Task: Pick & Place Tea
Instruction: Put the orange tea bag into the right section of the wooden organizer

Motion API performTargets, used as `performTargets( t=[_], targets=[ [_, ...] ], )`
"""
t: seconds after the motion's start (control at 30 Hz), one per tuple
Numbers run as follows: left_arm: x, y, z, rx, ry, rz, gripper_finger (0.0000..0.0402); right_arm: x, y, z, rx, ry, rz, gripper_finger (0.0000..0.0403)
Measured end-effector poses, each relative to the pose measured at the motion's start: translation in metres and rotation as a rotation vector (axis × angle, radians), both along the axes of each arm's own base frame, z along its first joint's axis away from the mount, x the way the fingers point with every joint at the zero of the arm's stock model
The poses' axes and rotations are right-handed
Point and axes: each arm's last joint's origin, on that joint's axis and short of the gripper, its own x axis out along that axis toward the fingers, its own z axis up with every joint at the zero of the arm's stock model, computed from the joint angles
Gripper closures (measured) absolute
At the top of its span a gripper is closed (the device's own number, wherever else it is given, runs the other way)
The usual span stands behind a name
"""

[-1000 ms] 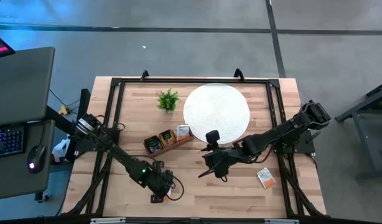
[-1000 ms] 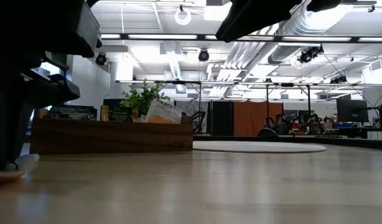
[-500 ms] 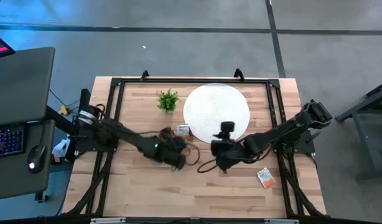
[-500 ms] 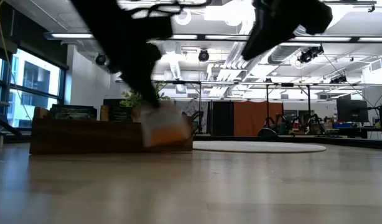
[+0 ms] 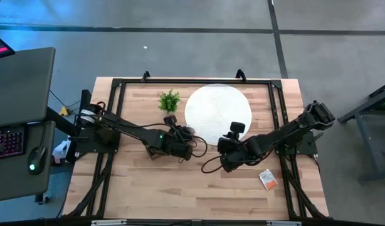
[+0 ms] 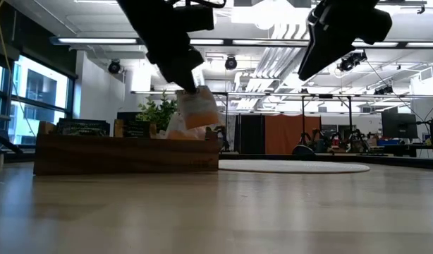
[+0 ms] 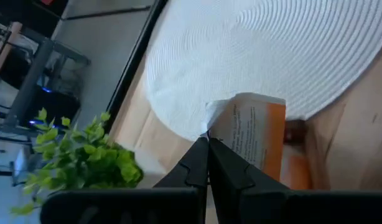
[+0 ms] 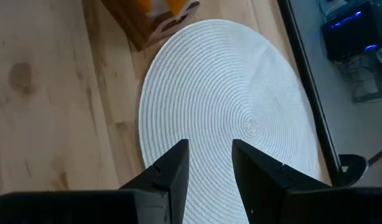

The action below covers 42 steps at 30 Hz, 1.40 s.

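My left gripper [image 7: 208,142] is shut on an orange-and-white tea sachet [image 7: 252,130] and holds it in the air over the right end of the brown wooden tray [image 6: 125,154], close to the white disc [image 5: 217,113]. In the low view the sachet [image 6: 197,109] hangs above the tray's sachets. My right gripper [image 8: 209,165] stands open above the disc's near rim, with nothing between its fingers. Another orange-and-white sachet [image 5: 266,179] lies flat on the table at the near right. My left gripper pinches the sachet's white end [image 7: 222,124] at its edge between the two fingertips. The fingers come slanting down from the table's left. The sachet is lifted clear and hangs tilted below the fingers [image 6: 181,67], its orange end lowest.
A small green plant [image 5: 169,100] stands left of the disc at the far side. The tray [image 8: 157,18] holds several upright sachets and is mostly under my left arm in the high view. A black frame [image 5: 117,113] borders the table.
My left gripper has risen from the table near its near edge and swung toward the far edge and right, carrying the sachet lifted clear to above the tray's right end. My right gripper has turned from pointing left toward the disc.
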Motion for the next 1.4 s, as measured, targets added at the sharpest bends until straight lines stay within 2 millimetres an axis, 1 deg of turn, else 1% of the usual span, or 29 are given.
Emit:
performTargets(
  t=[0.17, 0.27, 0.4, 0.5, 0.6, 0.7, 0.93, 1.17, 1.3, 1.4],
  targets=[
    [-0.002, -0.001, -0.001, -0.051, 0.048, -0.021, 0.0397, 0.001, 0.001, 0.0, 0.031, -0.006, 0.002, 0.0284],
    [-0.005, 0.0, -0.003, -0.048, 0.075, -0.015, 0.0397, 0.002, 0.001, 0.0, 0.044, -0.026, -0.013, 0.0284],
    [-0.003, -0.001, -0.017, -0.044, 0.118, 0.0, 0.0397, 0.002, 0.002, 0.0, 0.052, -0.027, -0.009, 0.0284],
    [-0.001, -0.001, -0.02, -0.072, 0.123, 0.003, 0.0396, 0.002, 0.002, 0.0, 0.053, -0.029, -0.009, 0.0284],
    [-0.002, -0.002, -0.027, -0.099, 0.165, -0.003, 0.0396, 0.002, 0.002, 0.0, 0.054, -0.032, -0.007, 0.0284],
    [-0.001, -0.002, -0.031, -0.071, 0.176, 0.004, 0.0396, 0.003, 0.003, 0.0, 0.055, -0.033, -0.008, 0.0284],
    [-0.001, -0.001, -0.03, -0.045, 0.177, 0.012, 0.0396, 0.003, 0.003, 0.0, 0.056, -0.035, -0.004, 0.0284],
    [-0.002, -0.003, -0.032, -0.112, 0.222, -0.034, 0.0396, 0.004, 0.004, 0.001, 0.062, -0.05, 0.0, 0.0284],
    [-0.001, -0.003, -0.032, -0.114, 0.221, -0.035, 0.0396, 0.008, 0.006, 0.002, 0.083, -0.096, 0.003, 0.0284],
    [-0.002, -0.003, -0.032, -0.114, 0.222, -0.034, 0.0389, 0.009, 0.006, 0.003, 0.073, -0.093, 0.028, 0.0284]
  ],
)
